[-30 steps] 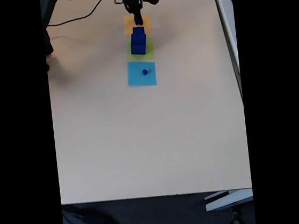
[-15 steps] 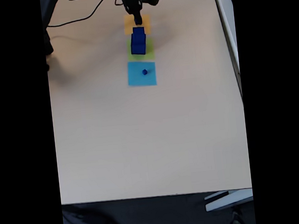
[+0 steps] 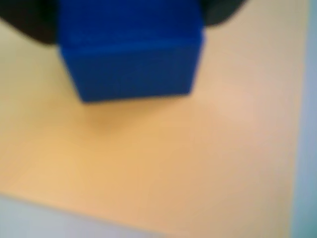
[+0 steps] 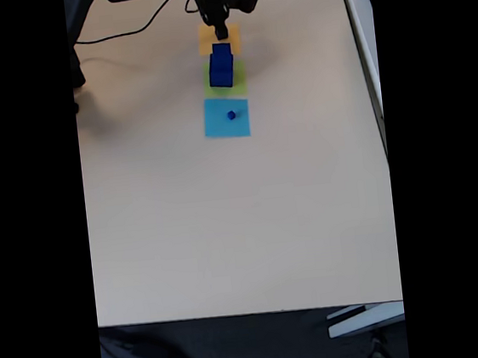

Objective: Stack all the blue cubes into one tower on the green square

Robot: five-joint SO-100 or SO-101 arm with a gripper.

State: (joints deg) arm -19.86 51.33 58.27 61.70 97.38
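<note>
So your two bigger blue cubes [image 4: 221,66] are already sitting as a stack on the green square [image 4: 238,81], medium one on top of the large one. Another one, the small cube [image 4: 231,115], is alone in the middle of the light-blue square [image 4: 216,126], which is the next square down in the fixed view.

The gripper [image 4: 221,32] hangs over the orange-yellow square [image 4: 206,37], just above the stack in that picture. So the small cube lies on the far side of the tower from it, and I'd guess you'll need to go up and over the stack rather than straight at it, or you risk knocking it.

The wrist view gives you a blurry close face of a blue cube [image 3: 131,49] with orange paper [image 3: 148,163] under the camera, but no small cube. Fingers are closed on that blue cube.
</note>
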